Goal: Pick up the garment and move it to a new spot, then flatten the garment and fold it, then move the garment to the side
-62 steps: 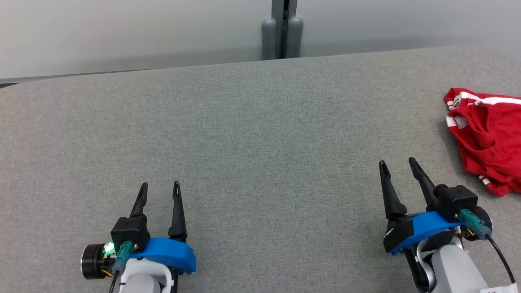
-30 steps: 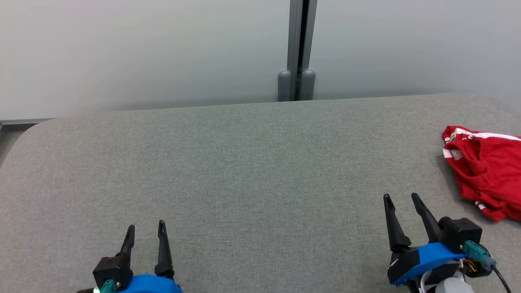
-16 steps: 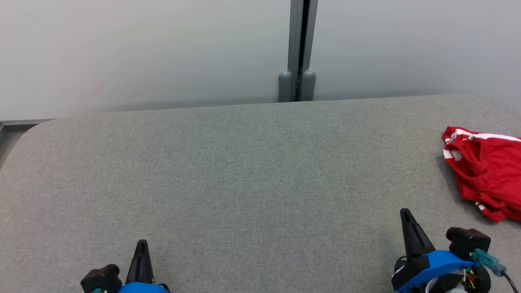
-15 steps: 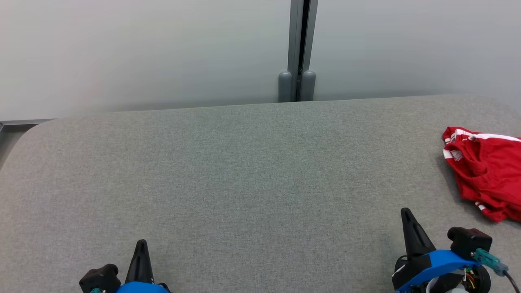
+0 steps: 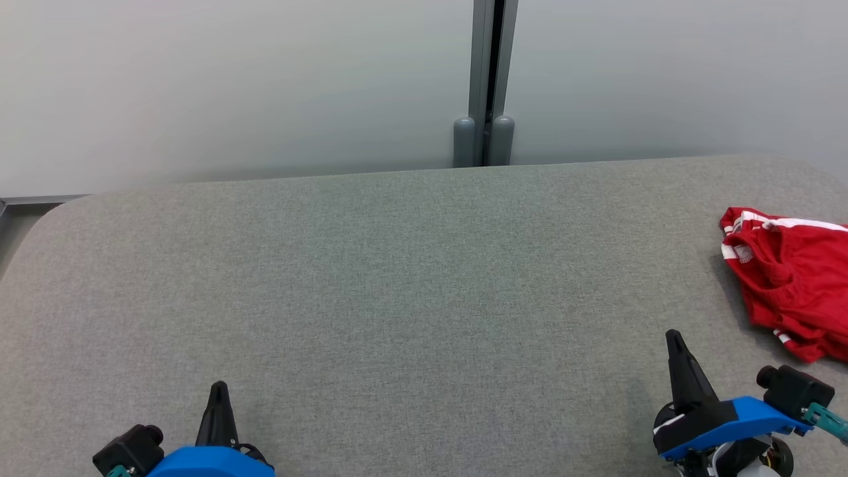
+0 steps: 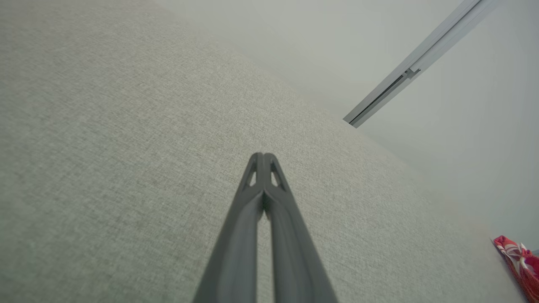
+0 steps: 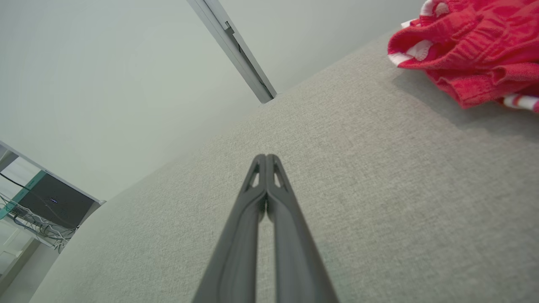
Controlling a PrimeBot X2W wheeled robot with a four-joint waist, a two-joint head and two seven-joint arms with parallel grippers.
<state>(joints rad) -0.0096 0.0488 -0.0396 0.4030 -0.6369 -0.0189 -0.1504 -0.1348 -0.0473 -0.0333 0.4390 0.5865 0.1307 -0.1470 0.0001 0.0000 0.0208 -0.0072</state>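
A crumpled red garment point(image 5: 792, 281) with white trim lies at the far right of the grey table point(image 5: 397, 278), partly cut off by the frame edge. It also appears in the right wrist view as the red garment point(image 7: 467, 54) at top right, and as a small red garment point(image 6: 520, 265) at the lower right of the left wrist view. My left gripper point(image 5: 217, 392) sits at the bottom left, shut with nothing in it. My right gripper point(image 5: 674, 341) sits at the bottom right, shut and empty, a short way in front and to the left of the garment.
A pale wall with a grey vertical post point(image 5: 485, 79) runs behind the table's far edge. The table's rounded left corner point(image 5: 40, 218) drops to the floor. A shelf with a dark box and cables point(image 7: 46, 202) stands beyond that end.
Both grippers went from open to shut, and both arms drew back toward the bottom edge. The head camera tilted up early on, showing more wall. The garment has not moved.
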